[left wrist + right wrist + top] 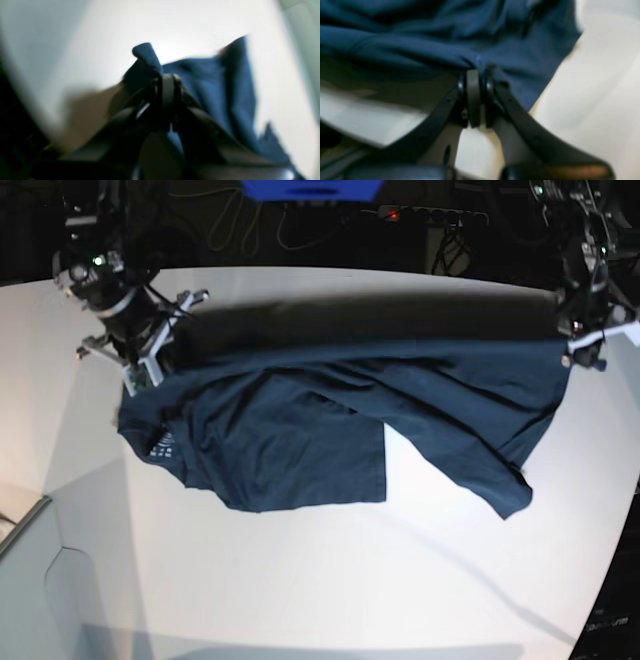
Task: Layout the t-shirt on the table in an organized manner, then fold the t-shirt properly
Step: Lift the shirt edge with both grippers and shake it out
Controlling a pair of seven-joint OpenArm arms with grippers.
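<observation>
Both my pincers are clamped on the dark navy cotton t-shirt (330, 415), my right pincer (150, 360) at the scene's far left and my left pincer (580, 350) at the far right, stretching it above the wide white table (300, 580).
</observation>
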